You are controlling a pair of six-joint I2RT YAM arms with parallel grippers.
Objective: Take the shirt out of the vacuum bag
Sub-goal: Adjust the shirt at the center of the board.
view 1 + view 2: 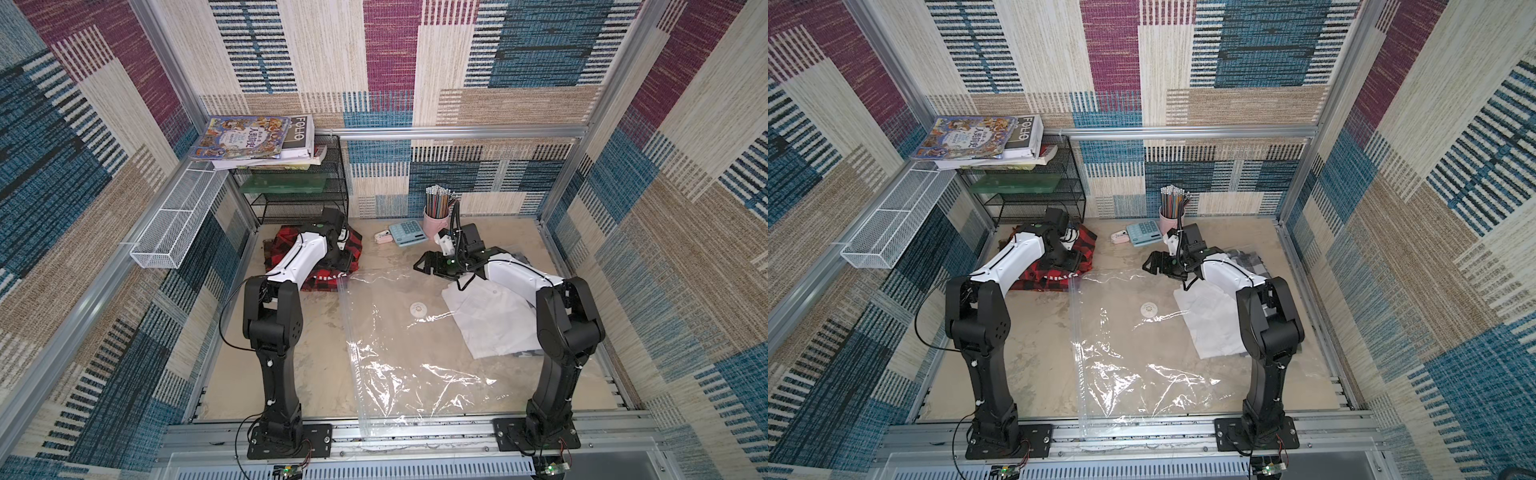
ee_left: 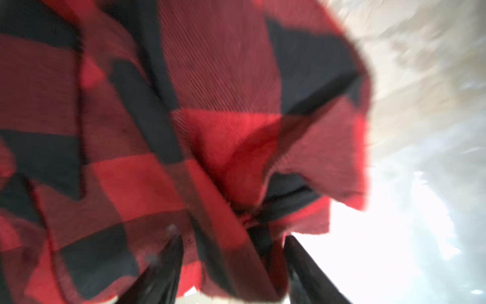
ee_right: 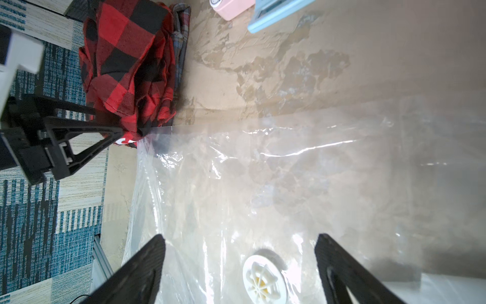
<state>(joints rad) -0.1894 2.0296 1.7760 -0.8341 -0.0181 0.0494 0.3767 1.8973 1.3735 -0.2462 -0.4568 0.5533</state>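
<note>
Clearly, the left fingers [image 2: 163, 273] stood spread, the red plaid shirt [image 2: 210, 131] draped between them, just outside the vacuum bag [image 3: 263, 184]. The right fingers [image 3: 142, 271] gaped wide over its white valve [image 3: 263, 279], flat on the bench [image 3: 342, 52].

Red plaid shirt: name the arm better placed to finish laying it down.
Left. The left gripper has the shirt between its fingers; the right gripper hangs open over the valve of the bag.

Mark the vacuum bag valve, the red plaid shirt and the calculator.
vacuum bag valve [image 1: 417, 309]: in a top view, centre of the round white disc.
red plaid shirt [image 3: 126, 52]: right wrist view, on the upper fold of cloth.
calculator [image 1: 409, 233]: in a top view, on its keypad.
</note>
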